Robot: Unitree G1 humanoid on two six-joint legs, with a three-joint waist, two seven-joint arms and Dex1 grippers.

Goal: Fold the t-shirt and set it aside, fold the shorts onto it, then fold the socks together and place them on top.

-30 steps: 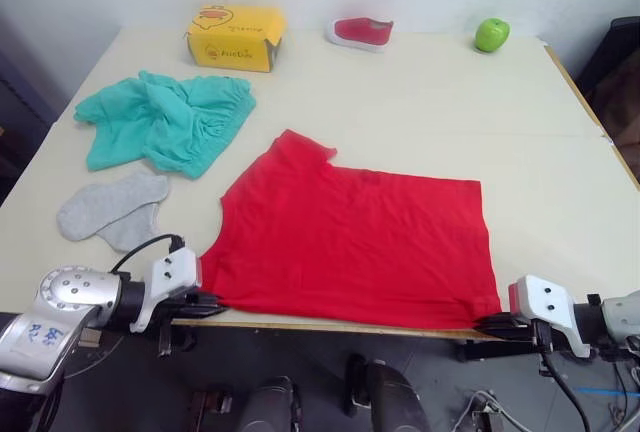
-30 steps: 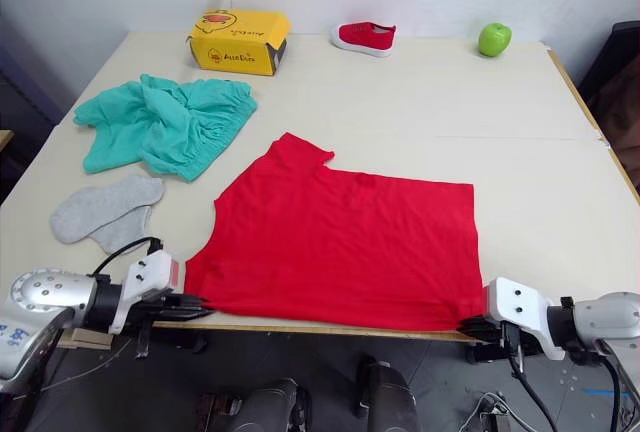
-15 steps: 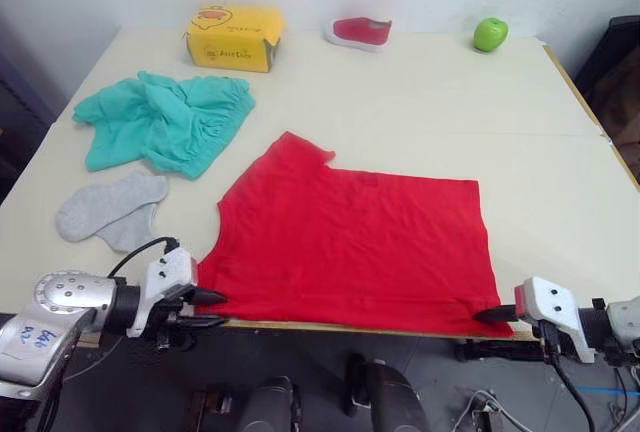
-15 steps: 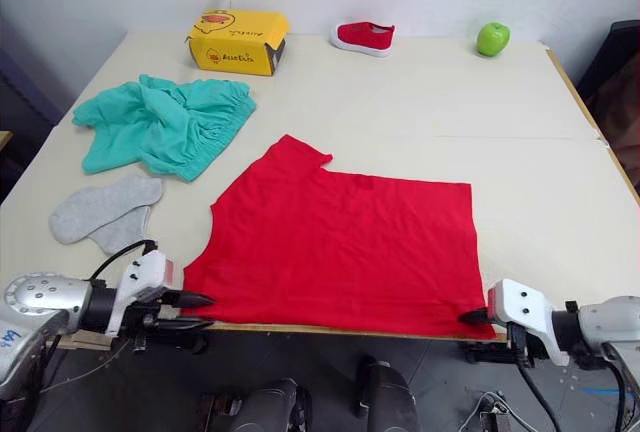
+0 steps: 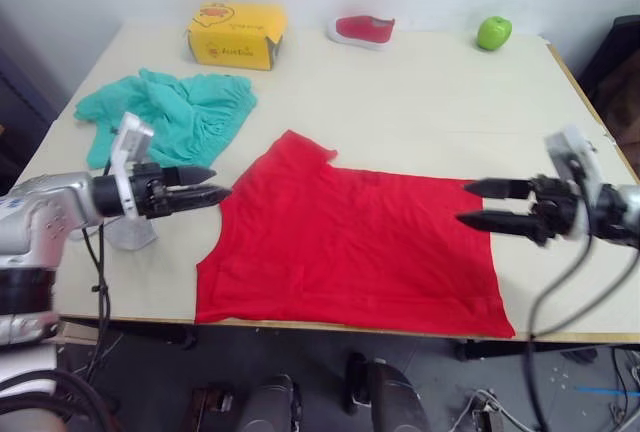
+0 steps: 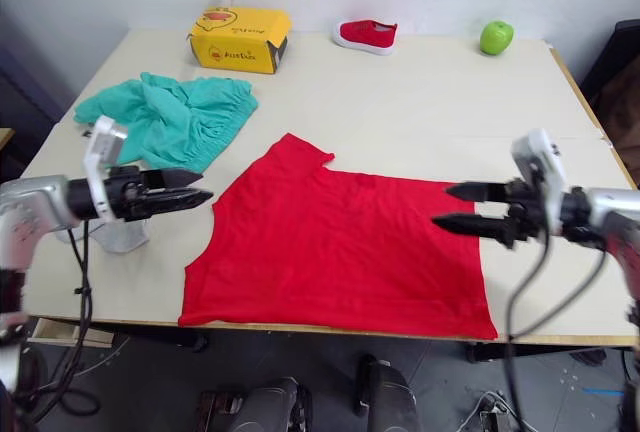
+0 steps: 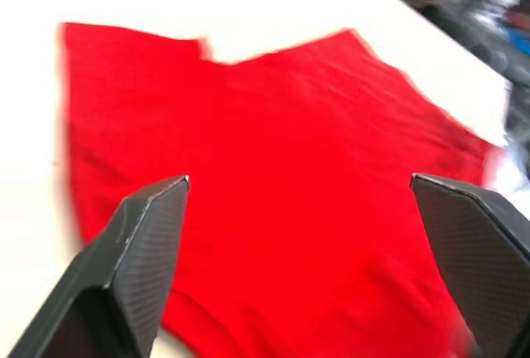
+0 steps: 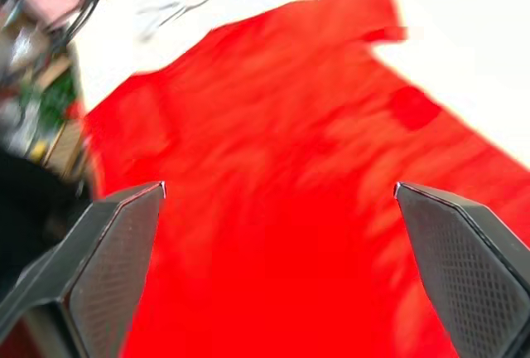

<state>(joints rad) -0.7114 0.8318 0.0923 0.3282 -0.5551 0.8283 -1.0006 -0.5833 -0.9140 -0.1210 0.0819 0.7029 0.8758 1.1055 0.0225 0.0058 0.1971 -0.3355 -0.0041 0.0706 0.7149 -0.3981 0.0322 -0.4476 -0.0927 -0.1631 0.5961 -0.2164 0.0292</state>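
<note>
While the t-shirt [image 5: 350, 242] lay flat on the table [image 5: 430, 102], w/ its hem at the right, both arms hovered over its sides. Shorts [image 5: 170, 117] sat bunched just beyond the shirt's left sleeve, apart from it. Left gripper [image 5: 205, 195] pointed at the shirt's left edge, jaws wide open, holding nothing. Right gripper [image 5: 478, 204] was above the shirt's right edge, jaws spread as wide, empty. Socks [image 5: 130, 232] were left of the shirt, mostly hidden by the left arm.
</note>
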